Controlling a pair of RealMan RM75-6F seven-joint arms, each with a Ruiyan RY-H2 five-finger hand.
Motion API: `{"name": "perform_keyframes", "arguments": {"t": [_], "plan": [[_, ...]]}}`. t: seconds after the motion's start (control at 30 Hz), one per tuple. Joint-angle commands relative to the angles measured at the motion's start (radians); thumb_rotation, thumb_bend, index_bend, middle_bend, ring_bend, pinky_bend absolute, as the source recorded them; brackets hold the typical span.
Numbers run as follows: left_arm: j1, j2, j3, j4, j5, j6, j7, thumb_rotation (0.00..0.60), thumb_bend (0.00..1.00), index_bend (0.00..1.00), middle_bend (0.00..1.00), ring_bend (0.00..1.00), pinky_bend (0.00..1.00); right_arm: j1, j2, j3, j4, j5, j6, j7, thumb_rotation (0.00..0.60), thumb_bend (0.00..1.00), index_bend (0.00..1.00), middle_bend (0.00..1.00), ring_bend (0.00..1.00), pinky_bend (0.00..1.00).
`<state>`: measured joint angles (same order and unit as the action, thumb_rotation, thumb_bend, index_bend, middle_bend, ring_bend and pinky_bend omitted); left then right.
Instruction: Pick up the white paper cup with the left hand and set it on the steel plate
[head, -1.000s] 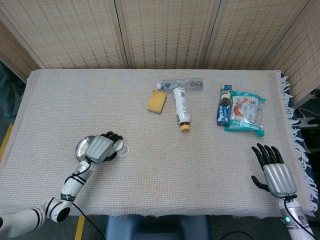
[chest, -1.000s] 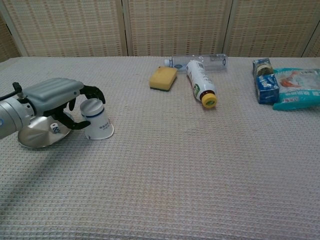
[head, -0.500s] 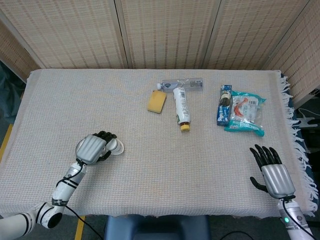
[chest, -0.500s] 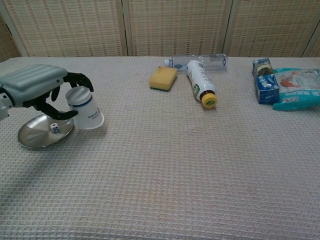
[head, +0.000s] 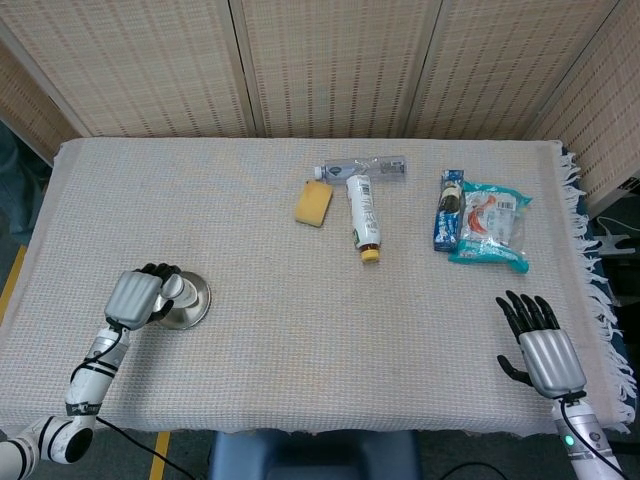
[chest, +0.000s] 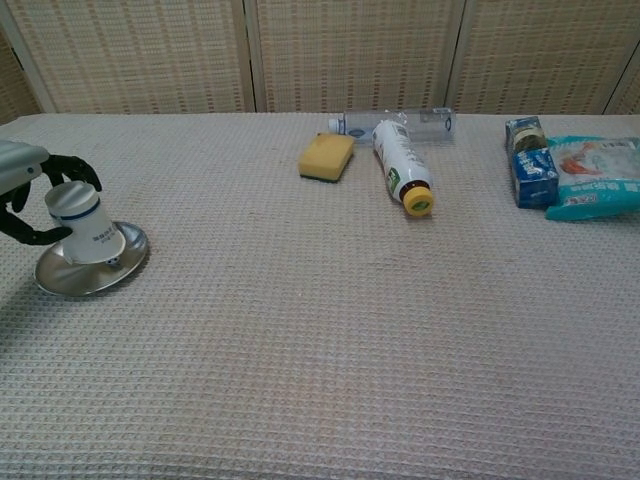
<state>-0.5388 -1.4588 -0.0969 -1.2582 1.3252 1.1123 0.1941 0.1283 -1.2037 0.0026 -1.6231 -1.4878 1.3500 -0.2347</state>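
Note:
The white paper cup (chest: 86, 226) stands upside down, its wide rim over the steel plate (chest: 125, 266) at the table's left front. My left hand (chest: 28, 186) grips the cup's upper part from the left, fingers wrapped around it. From the head view the same left hand (head: 134, 297) leaves most of the cup (head: 173, 288) in view, with the plate (head: 192, 300) showing to its right. My right hand (head: 543, 345) hovers open near the front right corner, holding nothing.
At the back lie a yellow sponge (head: 313, 203), a white bottle with a yellow cap (head: 363, 212), a clear bottle (head: 370, 167), a blue box (head: 449, 210) and a teal snack bag (head: 491, 226). The table's right edge (head: 588, 260) is fringed.
My left hand lifted the cup from the cloth right of the plate and carried it leftward, bringing it down over the plate. The right hand barely shifted.

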Motion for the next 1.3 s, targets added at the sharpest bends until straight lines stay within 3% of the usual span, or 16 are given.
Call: {"name": "perform_keyframes", "arguments": {"t": [0.03,0.7,0.93,1.3], "plan": [[-0.003,-0.006,0.001,0.009,0.008,-0.005,-0.016,0.6,0.35,0.45,0.44,0.32,0.58,-0.001,0.0,-0.001,-0.001,-0.001,0.001,-0.001,0.554,0.18,0.0,0.0,0.0,0.0],[0.003,-0.029,-0.035,0.115,-0.07,-0.034,0.024,0.6,0.35,0.46,0.56,0.38,0.62,-0.009,0.004,-0.003,-0.004,-0.004,0.017,0.0,0.555,0.18,0.0,0.0,0.0,0.0],[0.003,0.007,-0.016,0.034,-0.029,-0.066,-0.075,0.6,0.35,0.46,0.58,0.39,0.62,-0.01,0.004,-0.003,-0.003,-0.004,0.016,0.0,0.554,0.18,0.0,0.0,0.0,0.0],[-0.025,0.005,-0.016,0.014,0.003,-0.105,-0.16,0.6,0.35,0.46,0.58,0.39,0.62,-0.016,0.008,-0.006,-0.007,-0.008,0.026,0.0,0.555,0.18,0.0,0.0,0.0,0.0]]}}
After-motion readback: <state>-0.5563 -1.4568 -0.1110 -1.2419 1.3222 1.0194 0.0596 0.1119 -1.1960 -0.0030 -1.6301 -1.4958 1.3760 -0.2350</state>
